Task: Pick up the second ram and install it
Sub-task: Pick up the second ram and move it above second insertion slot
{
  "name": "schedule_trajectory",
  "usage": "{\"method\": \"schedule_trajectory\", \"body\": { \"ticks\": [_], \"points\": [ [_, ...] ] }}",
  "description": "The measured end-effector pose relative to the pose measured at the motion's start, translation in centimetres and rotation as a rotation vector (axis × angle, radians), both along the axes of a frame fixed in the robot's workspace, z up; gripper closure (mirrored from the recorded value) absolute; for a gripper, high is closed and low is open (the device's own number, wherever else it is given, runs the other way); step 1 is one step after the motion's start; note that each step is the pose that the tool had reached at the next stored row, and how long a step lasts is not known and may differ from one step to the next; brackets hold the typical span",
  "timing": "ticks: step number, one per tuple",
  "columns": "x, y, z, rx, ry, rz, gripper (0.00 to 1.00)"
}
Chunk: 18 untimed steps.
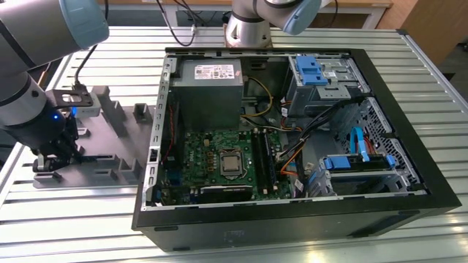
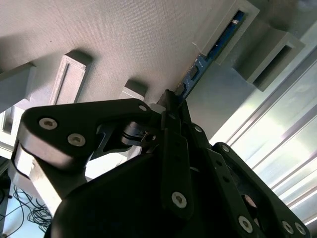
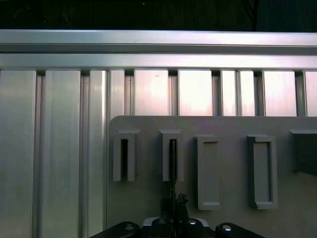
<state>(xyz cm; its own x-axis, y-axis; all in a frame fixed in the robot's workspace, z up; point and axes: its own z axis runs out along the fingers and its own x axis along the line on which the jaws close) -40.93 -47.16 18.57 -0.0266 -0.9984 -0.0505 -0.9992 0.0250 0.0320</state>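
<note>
Over at the exterior view's left, on the slatted aluminium table [image 1: 73,219], beside the black computer case [image 1: 431,181] lying with its side panel off: a grey plastic holder tray [image 1: 109,118] with upright slotted posts, and the arm's black two-fingered gripper [image 1: 47,161] lowered onto the tray's far-left end.

Clamped, judging by the second wrist view, with the gripper [image 2: 173,99] pinched together near the middle of the second ram [image 2: 225,32], a long thin blue-green circuit-board stick. Standing on edge, seated in the slotted posts of the holder tray [image 2: 124,39], running straight away from the fingertips. Seen edge-on in the first wrist view, the second ram [image 3: 172,158] a dark sliver inside one post slot of the holder tray [image 3: 228,126], reaching back to the gripper [image 3: 174,201].

Early in the job, by this evidence. Reached and apparently gripped: done. Not yet lifted out of the holder, not yet carried across to the case, not yet pressed home. Destination presumably among the long black slot strips [image 1: 264,159] on the green motherboard [image 1: 197,159], well apart from the tray. Impossible to tell from here whether a first stick already sits in one of them.
</note>
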Motion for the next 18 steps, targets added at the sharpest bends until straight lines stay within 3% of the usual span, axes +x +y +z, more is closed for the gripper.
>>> {"method": "schedule_trajectory", "body": {
  "ticks": [13,18],
  "points": [
    [0.0,0.0,0.01,0.0002,-0.0003,0.0,0.86],
    [0.0,0.0,0.55,-0.0001,0.0,0.0,0.86]
  ]
}}
